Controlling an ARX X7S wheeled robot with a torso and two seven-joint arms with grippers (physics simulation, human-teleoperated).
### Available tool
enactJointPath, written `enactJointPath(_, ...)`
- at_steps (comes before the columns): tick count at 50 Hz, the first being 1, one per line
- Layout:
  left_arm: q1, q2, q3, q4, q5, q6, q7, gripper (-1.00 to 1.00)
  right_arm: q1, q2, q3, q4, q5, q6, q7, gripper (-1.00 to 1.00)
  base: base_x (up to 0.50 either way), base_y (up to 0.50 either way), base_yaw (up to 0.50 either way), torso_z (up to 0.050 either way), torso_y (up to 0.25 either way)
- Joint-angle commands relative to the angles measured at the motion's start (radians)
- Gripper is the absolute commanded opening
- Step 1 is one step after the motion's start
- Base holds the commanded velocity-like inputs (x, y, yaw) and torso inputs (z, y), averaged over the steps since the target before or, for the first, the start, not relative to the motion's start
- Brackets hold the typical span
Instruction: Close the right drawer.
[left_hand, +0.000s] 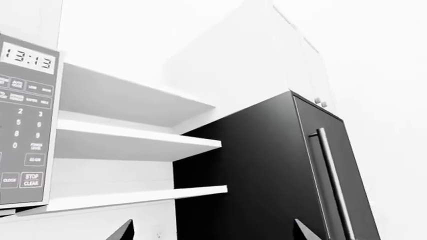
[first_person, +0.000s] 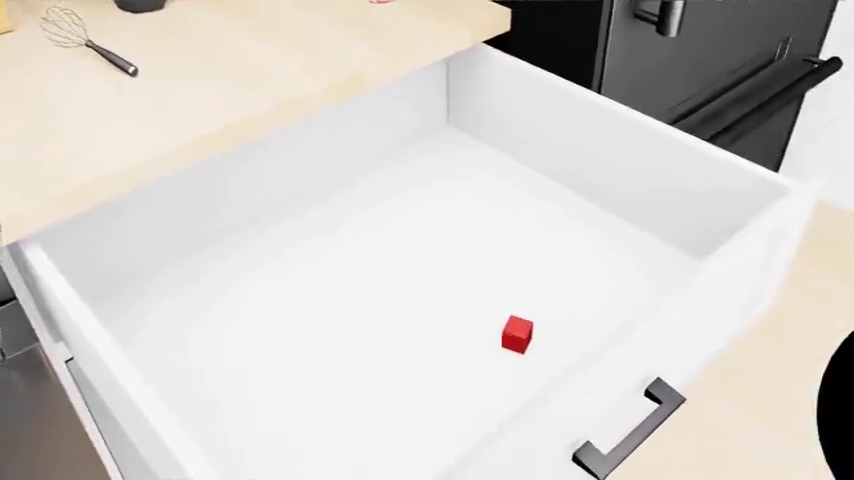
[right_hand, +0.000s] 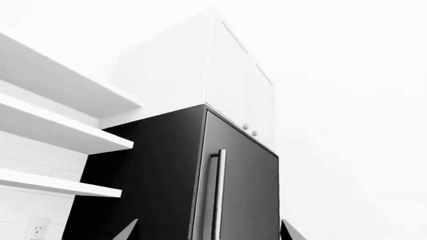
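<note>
The right drawer is a deep white box pulled far out from under the wooden counter, filling most of the head view. Its short black bar handle shows on the front, low at the right. A small red cube lies on the drawer floor near the front. Neither gripper shows in the head view. In the left wrist view my left gripper is open, its two tips wide apart and empty. My right gripper is also open and empty, pointing up at a black fridge.
A wooden counter with a whisk lies behind the drawer. A tall black panel with rod handles stands at its far right. The wrist views show a microwave keypad, white shelves and the black fridge.
</note>
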Motion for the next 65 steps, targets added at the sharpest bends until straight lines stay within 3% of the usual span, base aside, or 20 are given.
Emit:
enactJointPath(1,-0.006,-0.005,0.010,-0.001,0.000,0.008,-0.002,1.00,-0.006,0.003,0.004,0.001,0.006,-0.007,0.002,1.00,-0.07,0.07,-0.50,0.000,0.000)
enactJointPath(10,0.021,0.011,0.015,0.007,0.065,0.010,0.041,1.00,-0.010,0.004,0.003,0.003,0.009,-0.011,0.006,1.00,-0.07,0.07,-0.50,0.000,0.000)
enactJointPath(65,-0.009,-0.034,0.047,0.005,0.011,0.049,0.008,1.00,-0.008,0.009,0.003,-0.004,0.040,0.001,0.031,1.00,-0.06,0.09,-0.50,0.000,0.000)
